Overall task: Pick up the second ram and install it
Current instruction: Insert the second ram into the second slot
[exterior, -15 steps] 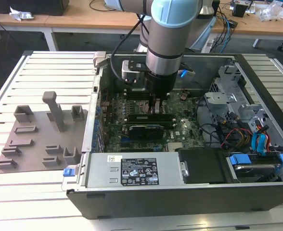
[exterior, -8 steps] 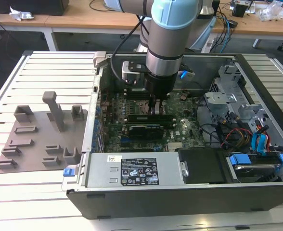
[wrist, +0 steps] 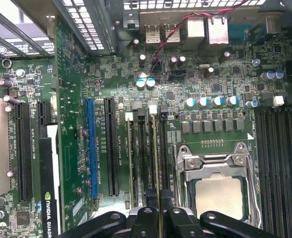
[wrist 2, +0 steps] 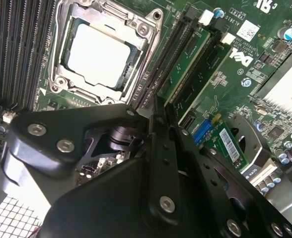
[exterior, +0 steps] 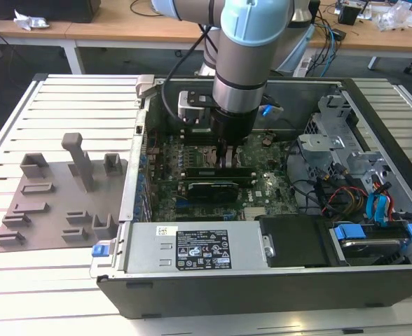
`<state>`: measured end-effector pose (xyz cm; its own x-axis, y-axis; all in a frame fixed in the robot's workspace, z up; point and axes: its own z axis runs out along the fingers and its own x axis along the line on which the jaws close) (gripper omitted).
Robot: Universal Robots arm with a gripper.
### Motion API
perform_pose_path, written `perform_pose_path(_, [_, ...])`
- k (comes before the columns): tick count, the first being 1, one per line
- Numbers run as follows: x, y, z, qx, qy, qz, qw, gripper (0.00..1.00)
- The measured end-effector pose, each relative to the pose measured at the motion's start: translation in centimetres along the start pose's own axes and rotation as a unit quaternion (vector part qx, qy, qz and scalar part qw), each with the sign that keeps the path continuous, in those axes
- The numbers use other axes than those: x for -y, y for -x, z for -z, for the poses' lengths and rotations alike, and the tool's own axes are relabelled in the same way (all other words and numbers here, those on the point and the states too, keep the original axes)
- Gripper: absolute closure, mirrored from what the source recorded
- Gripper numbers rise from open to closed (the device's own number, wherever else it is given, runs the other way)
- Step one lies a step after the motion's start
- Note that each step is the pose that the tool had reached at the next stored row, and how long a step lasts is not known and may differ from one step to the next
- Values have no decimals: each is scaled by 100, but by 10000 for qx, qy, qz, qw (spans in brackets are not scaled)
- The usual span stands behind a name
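In the exterior view the gripper (exterior: 225, 157) reaches into the computer case (exterior: 262, 294), at 3 o'clock from the grey tray (exterior: 59, 203). In the first wrist view its fingers (wrist: 146, 220) seem narrowly closed on the second ram (wrist: 158, 163), standing in a slot beside the CPU socket (wrist: 220, 193); whether it is fully seated is unclear.

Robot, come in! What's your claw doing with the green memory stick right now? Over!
Claw down inside the computer case, closed on the memory stick. Stick standing in its slot beside the processor socket. Nothing blocking.

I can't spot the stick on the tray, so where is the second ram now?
The second ram stands on edge in a memory slot beside the CPU socket, between the gripper fingertips in the first wrist view.
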<state>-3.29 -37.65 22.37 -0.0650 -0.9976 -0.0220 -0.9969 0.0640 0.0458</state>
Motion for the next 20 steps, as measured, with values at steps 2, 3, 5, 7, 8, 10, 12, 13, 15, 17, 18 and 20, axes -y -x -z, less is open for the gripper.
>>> perform_pose_path(2, [2, -1, -23, -1, 1, 0, 10000, 87])
perform_pose_path(3, [2, -1, -27, -1, 2, 1, 10000, 87])
perform_pose_path(5, [1, -1, -29, 0, 3, 0, 10000, 87])
perform_pose_path(7, [1, -1, -31, 0, 1, 0, 10000, 85])
perform_pose_path(8, [1, 0, -27, 0, 1, 0, 10000, 79])
perform_pose_path(10, [-11, 34, 196, -9, 1, 0, 10000, 79])
perform_pose_path(12, [-22, 80, 382, -23, -1, -1, 10000, 87])
perform_pose_path(13, [-25, 89, 441, -30, -1, -1, 10000, 90])
perform_pose_path(15, [-25, 89, 444, -29, -2, -1, 10000, 90])
perform_pose_path(17, [-26, 89, 445, -30, -2, -1, 10000, 90])
perform_pose_path(18, [-25, 89, 445, -30, -2, -1, 10000, 90])
perform_pose_path(20, [-25, 89, 445, -30, -2, -1, 10000, 90])
